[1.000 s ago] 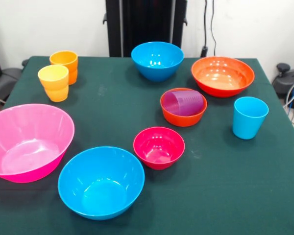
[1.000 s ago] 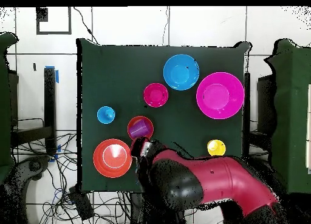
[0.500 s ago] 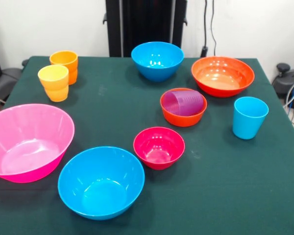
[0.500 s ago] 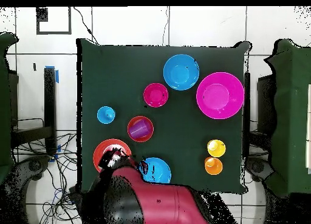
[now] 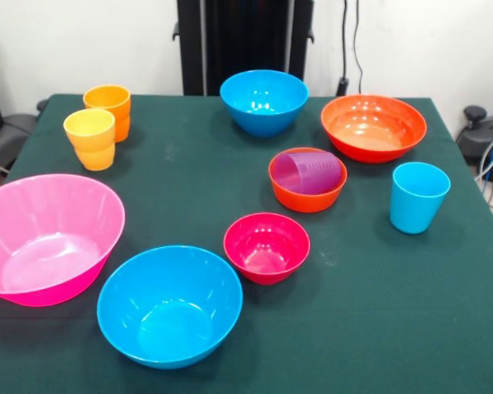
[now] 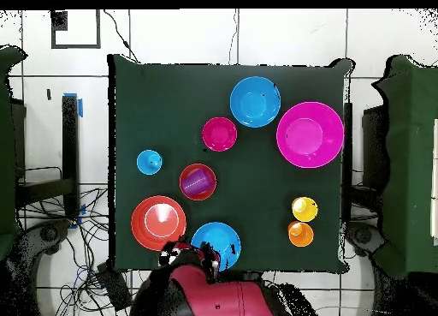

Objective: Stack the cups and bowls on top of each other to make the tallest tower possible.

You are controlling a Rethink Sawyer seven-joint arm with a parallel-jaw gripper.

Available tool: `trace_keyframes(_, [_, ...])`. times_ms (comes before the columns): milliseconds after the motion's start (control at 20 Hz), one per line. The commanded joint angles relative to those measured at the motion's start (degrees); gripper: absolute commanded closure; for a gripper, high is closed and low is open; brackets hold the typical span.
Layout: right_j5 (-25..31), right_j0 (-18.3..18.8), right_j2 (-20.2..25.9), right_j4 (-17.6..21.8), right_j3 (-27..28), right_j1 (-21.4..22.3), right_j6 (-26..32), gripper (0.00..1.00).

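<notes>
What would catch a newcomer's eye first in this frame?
The big pink bowl at the table's near left in the front view, beside a wide blue bowl. Mid-table, a purple cup lies tilted inside a small orange-red bowl. Overhead, the red arm sits drawn back at the bottom edge, by the other blue bowl.

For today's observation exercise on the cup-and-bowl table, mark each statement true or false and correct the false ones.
1. The purple cup lies inside the small orange-red bowl. True.
2. The light blue cup stands inside the wide orange-red bowl. False: it stands alone on the table.
3. The pink bowl is empty. True.
4. The small magenta bowl sits on top of the purple cup. False: it rests on the table by itself.
5. The yellow-orange cup stands beside the orange cup. True.
</notes>
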State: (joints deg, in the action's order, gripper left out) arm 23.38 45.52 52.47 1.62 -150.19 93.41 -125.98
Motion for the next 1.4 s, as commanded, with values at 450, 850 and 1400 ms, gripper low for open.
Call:
trace_keyframes(450, [-9.6,-23.7,-36.6,36.3,18.4,-35.0,-33.6,0.0])
trace_keyframes(850, [-22.8,-35.4,-50.6,36.9,28.4,-52.0,-38.0,0.0])
trace_keyframes(1400, [-32.9,-40.4,-57.8,27.8,34.2,-63.0,-32.2,0.0])
